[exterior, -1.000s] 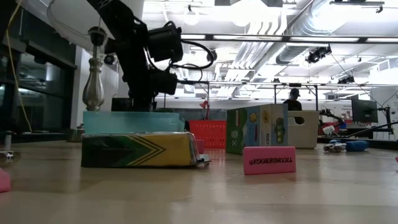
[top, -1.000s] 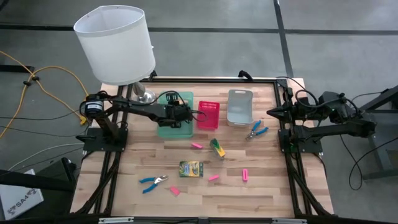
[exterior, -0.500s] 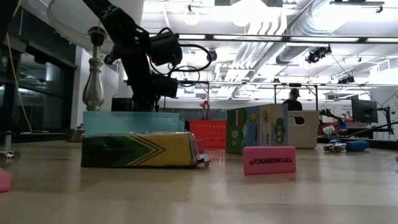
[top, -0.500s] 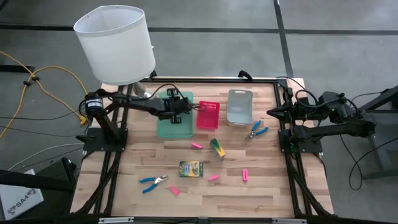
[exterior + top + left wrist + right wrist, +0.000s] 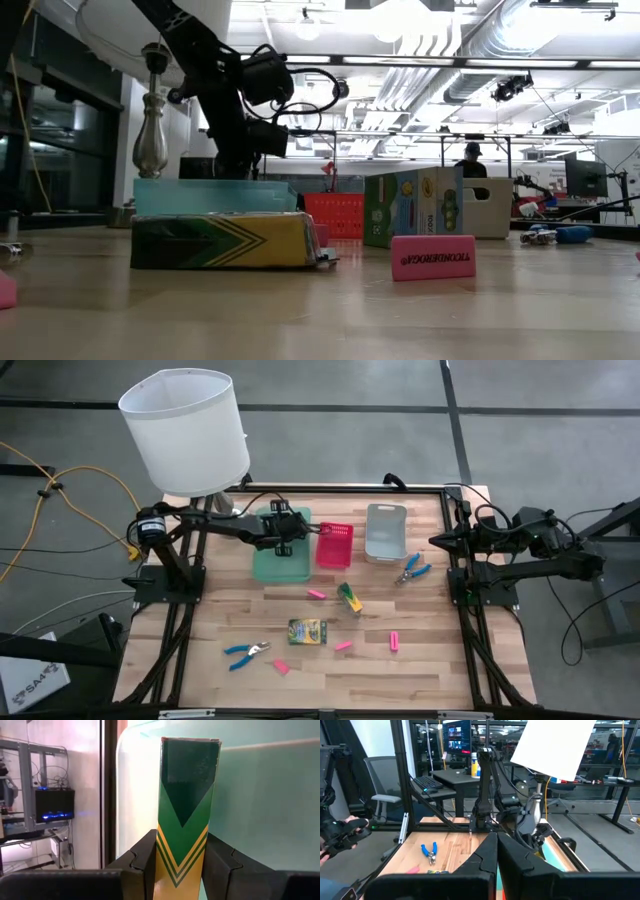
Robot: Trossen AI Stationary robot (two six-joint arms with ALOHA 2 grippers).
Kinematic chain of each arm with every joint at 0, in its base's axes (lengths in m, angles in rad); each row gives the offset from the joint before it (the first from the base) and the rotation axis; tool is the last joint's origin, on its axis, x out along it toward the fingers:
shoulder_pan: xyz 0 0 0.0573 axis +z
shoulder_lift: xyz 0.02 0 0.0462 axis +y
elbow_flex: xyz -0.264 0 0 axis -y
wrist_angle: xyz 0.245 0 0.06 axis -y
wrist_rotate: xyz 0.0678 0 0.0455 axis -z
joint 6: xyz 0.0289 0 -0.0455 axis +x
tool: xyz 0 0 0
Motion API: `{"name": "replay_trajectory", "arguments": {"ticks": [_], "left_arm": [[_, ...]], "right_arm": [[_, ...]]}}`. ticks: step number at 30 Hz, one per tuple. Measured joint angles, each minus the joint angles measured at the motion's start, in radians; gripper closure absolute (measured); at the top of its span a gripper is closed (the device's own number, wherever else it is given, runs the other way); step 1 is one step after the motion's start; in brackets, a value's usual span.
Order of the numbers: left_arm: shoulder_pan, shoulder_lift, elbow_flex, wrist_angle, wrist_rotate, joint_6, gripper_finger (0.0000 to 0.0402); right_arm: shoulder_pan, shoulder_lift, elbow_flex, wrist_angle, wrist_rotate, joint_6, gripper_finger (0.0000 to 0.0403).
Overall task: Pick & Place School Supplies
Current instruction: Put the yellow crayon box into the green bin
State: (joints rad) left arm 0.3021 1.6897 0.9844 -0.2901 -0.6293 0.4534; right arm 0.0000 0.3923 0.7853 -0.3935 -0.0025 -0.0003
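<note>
From my remote station, very little lettering is legible. In the low view, the pink rectangular eraser block (image 5: 432, 257) near the front edge of the wooden table (image 5: 320, 310) bears one line of dark embossed print along its side, too small to make out. I can read no other print on anything.

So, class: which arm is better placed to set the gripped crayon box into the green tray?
Left. The left gripper is shut on the crayon box over the green tray; the right gripper waits at the table's right edge.
</note>
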Motion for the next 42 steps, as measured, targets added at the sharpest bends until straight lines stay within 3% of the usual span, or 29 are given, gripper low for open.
{"name": "replay_trajectory", "arguments": {"ticks": [13, 33, 42], "left_arm": [[0.054, 0.007, -0.021, 0.016, 0.080, -0.015, 0.0281], [0.043, 0.007, -0.023, -0.005, 0.128, -0.064, 0.0278], [0.039, 0.007, -0.024, -0.042, 0.180, -0.110, 0.0238]], "right_arm": [[0.000, 0.000, 0.000, 0.000, 0.000, 0.000, 0.0401], [0.000, 0.000, 0.000, 0.000, 0.000, 0.000, 0.0401], [0.000, 0.000, 0.000, 0.000, 0.000, 0.000, 0.0401]]}}
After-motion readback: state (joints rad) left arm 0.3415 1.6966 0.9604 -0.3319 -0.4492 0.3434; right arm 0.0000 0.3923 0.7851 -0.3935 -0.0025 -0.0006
